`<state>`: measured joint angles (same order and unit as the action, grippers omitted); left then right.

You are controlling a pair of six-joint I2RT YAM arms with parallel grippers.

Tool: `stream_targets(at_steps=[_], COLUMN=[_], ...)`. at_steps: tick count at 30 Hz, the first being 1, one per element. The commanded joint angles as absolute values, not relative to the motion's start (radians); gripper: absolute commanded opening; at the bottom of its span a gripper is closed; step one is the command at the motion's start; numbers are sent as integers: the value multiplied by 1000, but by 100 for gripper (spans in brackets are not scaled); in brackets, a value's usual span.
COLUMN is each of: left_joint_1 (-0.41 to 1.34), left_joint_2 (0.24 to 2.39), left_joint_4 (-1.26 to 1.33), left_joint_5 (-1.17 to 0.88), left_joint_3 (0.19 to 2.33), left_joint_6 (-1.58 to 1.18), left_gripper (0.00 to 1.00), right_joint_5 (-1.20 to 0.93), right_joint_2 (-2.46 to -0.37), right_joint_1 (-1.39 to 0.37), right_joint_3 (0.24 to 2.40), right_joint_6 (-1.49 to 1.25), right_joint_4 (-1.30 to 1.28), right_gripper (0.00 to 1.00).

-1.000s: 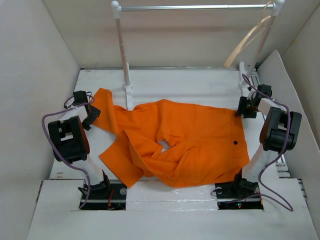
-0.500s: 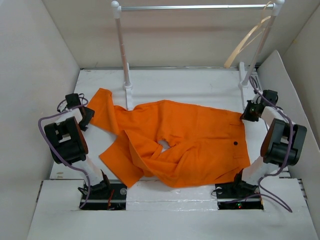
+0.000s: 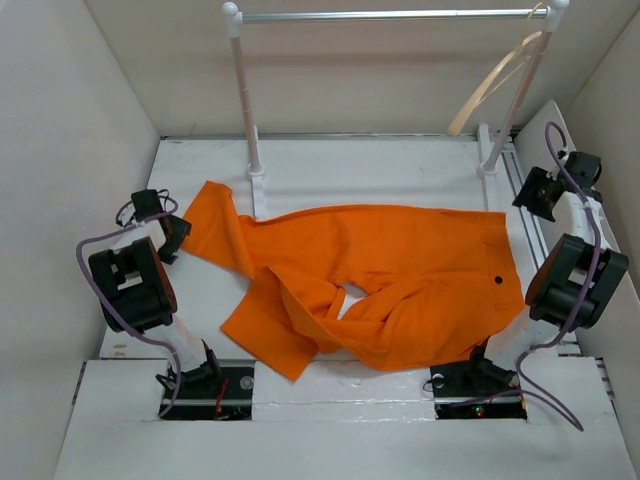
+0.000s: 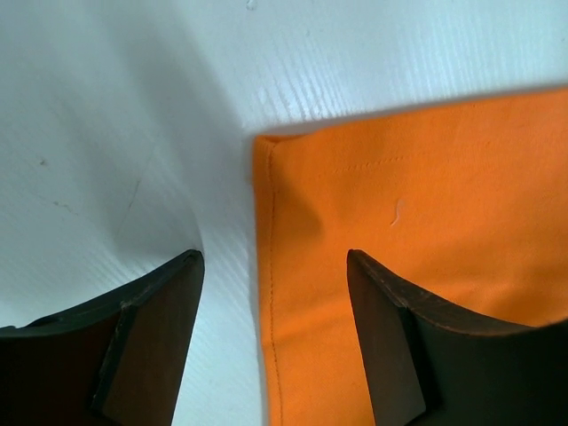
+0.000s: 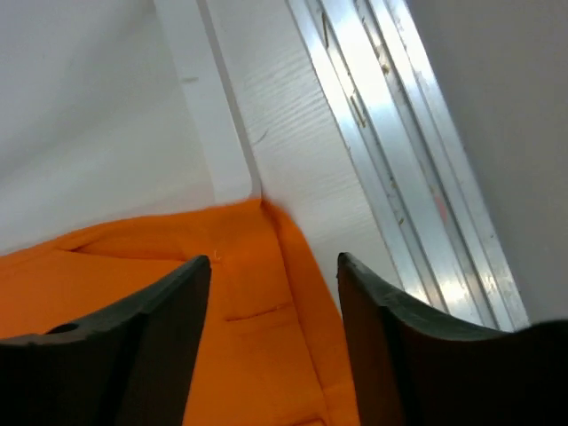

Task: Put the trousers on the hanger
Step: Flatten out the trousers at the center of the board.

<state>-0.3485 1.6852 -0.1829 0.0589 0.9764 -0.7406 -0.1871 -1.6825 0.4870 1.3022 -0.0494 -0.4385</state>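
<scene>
The orange trousers (image 3: 400, 270) lie spread across the white table, waistband to the right with its dark button (image 3: 497, 280), and legs to the left. The beige hanger (image 3: 490, 85) hangs by its hook at the right end of the rack bar. My left gripper (image 3: 168, 228) hovers open over a leg's hem corner (image 4: 293, 177), its jaws either side of the hem edge. My right gripper (image 3: 537, 192) is open, raised just beyond the trousers' waistband corner (image 5: 257, 231), with nothing between its fingers.
A rack with white posts and a silver bar (image 3: 390, 15) stands at the back, its left post foot (image 3: 256, 178) touching the trousers. An aluminium rail (image 5: 399, 160) runs along the table's right side. White walls close in on the left, back and right.
The trousers have slid and stretched to the right. My right gripper has risen and drawn back to the right, off the waistband. The left gripper has hardly moved.
</scene>
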Motion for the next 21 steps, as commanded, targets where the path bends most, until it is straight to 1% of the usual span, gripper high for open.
stream_targets(at_steps=[1, 2, 3, 4, 5, 6, 7, 10, 11, 12, 13, 14, 15, 16, 17, 18, 21], left_joint_1=[-345, -345, -345, -345, -345, -345, -345, -335, -324, -324, -324, -324, -324, -313, -313, -313, -374], left_joint_2=[1631, 1635, 1635, 1649, 1685, 1704, 1726, 1790, 1808, 1816, 1827, 1850, 1858, 1864, 1871, 1870, 1846], left_joint_4=[-218, -204, -204, -207, -219, -228, -233, -262, -264, -262, -259, -268, -273, -279, -282, -287, -313], left_joint_5=[41, 38, 38, 41, 44, 46, 58, 104, 112, 112, 103, 103, 103, 98, 95, 95, 86], left_joint_3=[921, 913, 913, 922, 933, 962, 977, 1040, 1049, 1066, 1072, 1080, 1106, 1112, 1117, 1120, 1103], left_joint_6=[-715, -709, -709, -704, -704, -697, -692, -683, -683, -683, -684, -683, -687, -678, -677, -676, -681], left_gripper=[63, 64, 64, 64, 65, 65, 65, 64, 61, 56, 50, 35, 25, 16, 0, 0, 0], right_joint_5=[-178, -198, -198, -193, -202, -240, -256, -327, -330, -331, -330, -318, -301, -285, -266, -232, -236], right_joint_2=[-1668, -1593, -1592, -1497, -1450, -1407, -1335, -1241, -1191, -1163, -1140, -1100, -1085, -1071, -1066, -1072, -1141], right_joint_1=[453, 398, 397, 375, 332, 306, 279, 148, 106, 16, -27, -70, -150, -188, -225, -257, -330], right_joint_3=[1394, 1277, 1276, 1228, 1180, 1082, 1044, 910, 884, 858, 816, 799, 783, 767, 743, 735, 756], right_joint_6=[-12, 12, 12, 2, 2, -27, -32, -23, -26, -31, -44, -61, -72, -90, -104, -110, -103], right_joint_4=[-505, -438, -437, -413, -373, -344, -324, -279, -279, -270, -264, -262, -253, -239, -213, -206, -232], right_gripper=[67, 67, 67, 66, 65, 64, 63, 61, 60, 60, 60, 60, 60, 60, 60, 60, 61])
